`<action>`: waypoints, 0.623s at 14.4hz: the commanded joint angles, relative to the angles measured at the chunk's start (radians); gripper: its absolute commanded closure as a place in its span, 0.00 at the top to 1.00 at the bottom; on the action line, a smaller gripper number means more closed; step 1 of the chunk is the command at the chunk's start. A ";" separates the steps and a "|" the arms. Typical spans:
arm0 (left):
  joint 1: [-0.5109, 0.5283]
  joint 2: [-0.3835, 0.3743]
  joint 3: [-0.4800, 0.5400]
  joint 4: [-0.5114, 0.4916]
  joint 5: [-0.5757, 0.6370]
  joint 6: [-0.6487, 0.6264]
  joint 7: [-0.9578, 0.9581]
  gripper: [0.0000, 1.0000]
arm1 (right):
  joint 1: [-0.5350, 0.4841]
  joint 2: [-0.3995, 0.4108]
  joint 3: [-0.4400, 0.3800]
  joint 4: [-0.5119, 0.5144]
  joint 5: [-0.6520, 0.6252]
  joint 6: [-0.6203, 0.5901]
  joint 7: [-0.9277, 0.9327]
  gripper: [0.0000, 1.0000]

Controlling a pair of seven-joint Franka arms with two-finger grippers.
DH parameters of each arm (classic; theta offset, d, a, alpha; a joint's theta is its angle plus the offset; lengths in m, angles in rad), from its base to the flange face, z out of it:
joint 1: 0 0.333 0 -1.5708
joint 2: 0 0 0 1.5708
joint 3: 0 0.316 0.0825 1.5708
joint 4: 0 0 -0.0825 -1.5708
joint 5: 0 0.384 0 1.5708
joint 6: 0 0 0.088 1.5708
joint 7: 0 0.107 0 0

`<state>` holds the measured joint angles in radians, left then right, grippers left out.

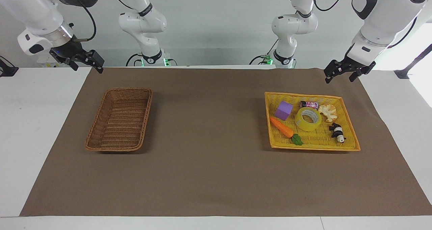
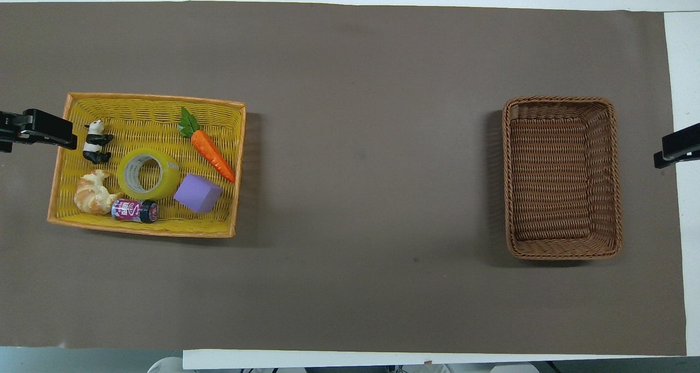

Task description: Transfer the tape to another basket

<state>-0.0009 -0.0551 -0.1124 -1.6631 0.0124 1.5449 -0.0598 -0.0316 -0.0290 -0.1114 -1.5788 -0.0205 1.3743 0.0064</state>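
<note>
Overhead view crops both grippers, jaw state unreadable, while tape (image 2: pixel 147 174) lies among a panda (image 2: pixel 96 141) at ten o'clock and a carrot (image 2: pixel 212 154) at two

Facing view high, toward robots; overhead steep down; both share mat (image 1: pixel 209 155).

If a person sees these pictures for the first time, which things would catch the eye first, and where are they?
The bright yellow tray toward the left arm's end of the table stands out first, crowded with small things: the tape lies flat in its middle, beside a purple block and a toy carrot. Next comes the brown basket, which holds nothing, toward the right arm's end. The left gripper and right gripper wait raised at the table's ends.
</note>
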 commanded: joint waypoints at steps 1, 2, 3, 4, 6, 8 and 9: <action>0.009 -0.038 0.002 -0.065 -0.014 0.046 0.006 0.99 | -0.004 -0.017 0.003 -0.015 0.002 -0.003 -0.019 1.00; 0.009 -0.038 0.004 -0.063 -0.014 0.034 -0.003 0.99 | -0.004 -0.017 0.003 -0.015 0.002 -0.003 -0.020 1.00; 0.009 -0.038 0.002 -0.061 -0.014 0.026 -0.002 1.00 | -0.004 -0.015 0.003 -0.015 0.002 -0.003 -0.020 1.00; 0.009 -0.038 0.002 -0.060 -0.014 0.026 0.001 1.00 | -0.004 -0.015 0.003 -0.015 0.002 -0.003 -0.020 1.00; 0.009 -0.046 0.000 -0.084 -0.012 0.040 -0.008 0.99 | -0.004 -0.017 0.003 -0.015 0.002 -0.003 -0.019 1.00; 0.022 -0.092 0.002 -0.197 -0.014 0.134 -0.015 0.99 | -0.004 -0.015 0.003 -0.015 0.002 -0.003 -0.020 1.00; 0.053 -0.100 0.000 -0.257 -0.014 0.203 -0.012 0.99 | -0.004 -0.017 0.003 -0.015 0.002 -0.003 -0.019 1.00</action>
<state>0.0101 -0.0802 -0.1122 -1.7595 0.0107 1.6204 -0.0698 -0.0316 -0.0290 -0.1114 -1.5788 -0.0205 1.3743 0.0064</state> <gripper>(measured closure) 0.004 0.000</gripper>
